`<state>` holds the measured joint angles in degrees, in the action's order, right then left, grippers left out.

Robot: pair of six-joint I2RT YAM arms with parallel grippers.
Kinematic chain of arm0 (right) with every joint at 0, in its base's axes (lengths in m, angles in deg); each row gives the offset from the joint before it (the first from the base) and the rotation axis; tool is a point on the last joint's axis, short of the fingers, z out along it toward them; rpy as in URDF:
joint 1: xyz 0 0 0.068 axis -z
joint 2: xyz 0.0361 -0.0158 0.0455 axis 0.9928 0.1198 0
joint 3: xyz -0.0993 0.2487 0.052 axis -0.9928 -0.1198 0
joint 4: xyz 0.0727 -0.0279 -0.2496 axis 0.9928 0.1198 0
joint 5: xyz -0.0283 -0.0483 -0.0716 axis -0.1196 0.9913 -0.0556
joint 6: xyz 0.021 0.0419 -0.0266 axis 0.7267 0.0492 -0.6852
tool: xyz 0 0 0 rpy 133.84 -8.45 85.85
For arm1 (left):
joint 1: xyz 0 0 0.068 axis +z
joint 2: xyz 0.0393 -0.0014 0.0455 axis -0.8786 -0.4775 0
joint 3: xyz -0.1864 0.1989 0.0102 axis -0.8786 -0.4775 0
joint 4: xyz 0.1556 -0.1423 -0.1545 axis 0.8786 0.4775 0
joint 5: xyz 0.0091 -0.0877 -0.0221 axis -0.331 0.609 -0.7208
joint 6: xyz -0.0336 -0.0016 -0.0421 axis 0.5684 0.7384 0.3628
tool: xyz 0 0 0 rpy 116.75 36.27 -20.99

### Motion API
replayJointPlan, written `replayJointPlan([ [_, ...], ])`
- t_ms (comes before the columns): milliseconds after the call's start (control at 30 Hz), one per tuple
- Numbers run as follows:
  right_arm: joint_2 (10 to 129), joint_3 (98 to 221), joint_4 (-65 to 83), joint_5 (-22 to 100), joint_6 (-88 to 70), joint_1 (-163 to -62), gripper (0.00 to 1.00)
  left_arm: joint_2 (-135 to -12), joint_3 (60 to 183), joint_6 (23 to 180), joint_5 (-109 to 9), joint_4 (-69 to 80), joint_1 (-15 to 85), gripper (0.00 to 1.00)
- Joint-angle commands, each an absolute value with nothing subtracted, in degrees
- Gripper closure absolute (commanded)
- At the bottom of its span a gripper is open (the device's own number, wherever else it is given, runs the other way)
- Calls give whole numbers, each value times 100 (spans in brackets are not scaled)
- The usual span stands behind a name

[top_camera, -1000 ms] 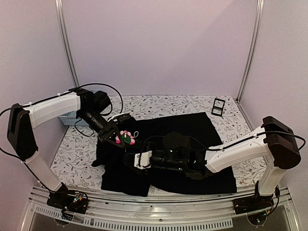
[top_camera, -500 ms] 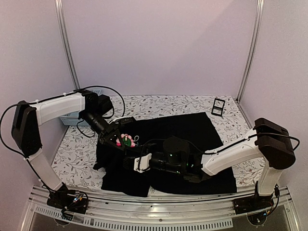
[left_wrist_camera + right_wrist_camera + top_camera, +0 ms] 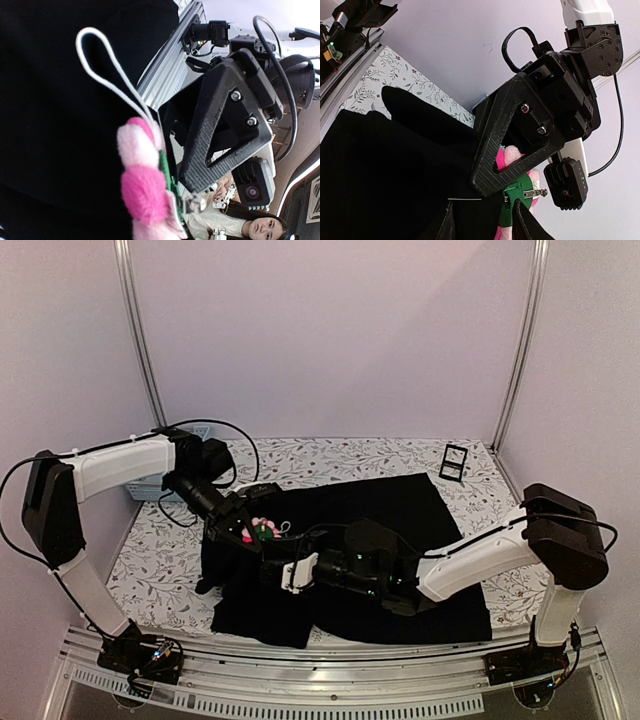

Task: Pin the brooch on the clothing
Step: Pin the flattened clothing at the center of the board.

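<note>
Your left claw (image 3: 248, 530) is clamped shut on the brooch (image 3: 263, 531), holding it over the left part of the black clothing (image 3: 400, 505) with pink petals on one face and green backing on the other. Your right claw (image 3: 485, 226) sits just beside it with fingers apart, and the green backing lies between them, though contact cannot be told. The clothing lies spread on the flower-patterned table (image 3: 330, 455).
</note>
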<state>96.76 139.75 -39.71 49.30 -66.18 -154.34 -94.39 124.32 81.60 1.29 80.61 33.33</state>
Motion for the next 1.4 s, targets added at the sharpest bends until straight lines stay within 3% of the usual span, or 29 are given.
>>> replayJointPlan([
  [0,9865,13932,-4325,4866,-6635,-15370,64,-9399,12307,8069,266,8043,3268,100],
  [400,10066,13970,-4747,4521,-6022,-15356,74,-9744,12453,7768,180,8221,3137,96],
  [567,10077,13913,-4917,4390,-5631,-15325,77,-9734,12440,7620,99,8255,3102,98],
  [1367,10183,13884,-4619,4221,-5264,-15257,97,-9683,12684,7306,-110,8527,3282,67],
])
